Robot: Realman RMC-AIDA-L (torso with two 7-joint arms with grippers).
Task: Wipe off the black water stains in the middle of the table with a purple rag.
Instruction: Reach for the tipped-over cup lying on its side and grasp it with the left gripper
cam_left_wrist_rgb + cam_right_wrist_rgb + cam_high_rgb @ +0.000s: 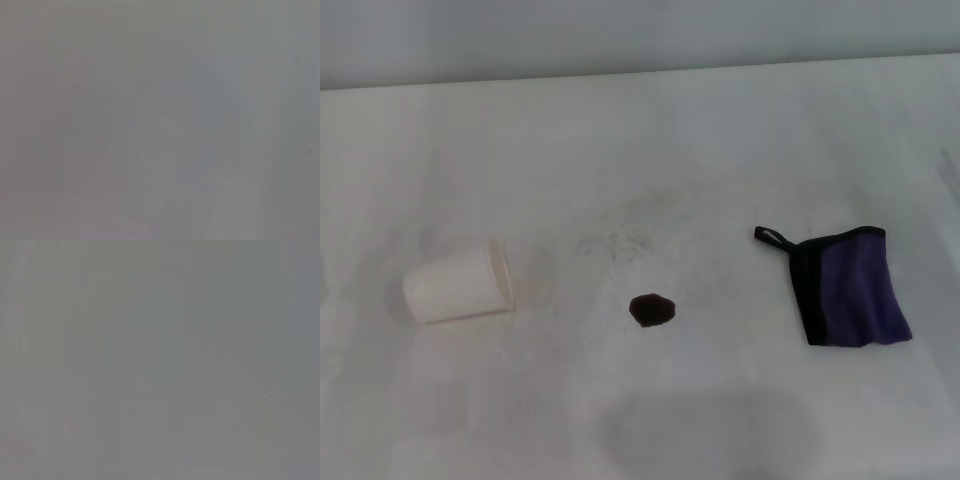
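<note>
On the table (640,130), the water stain (651,309) lay near the middle, with the cup (457,287) on its side well to its left and the rag (847,288) well to its right, its loop (772,237) at the far-left corner. A faint smudge (620,235) lay just behind the stain.

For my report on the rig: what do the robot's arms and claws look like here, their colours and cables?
Neither arm nor claw shows in any view. The head view holds only the table, the purple rag, the black water stain and a tipped paper cup; both wrist views are featureless grey.
</note>
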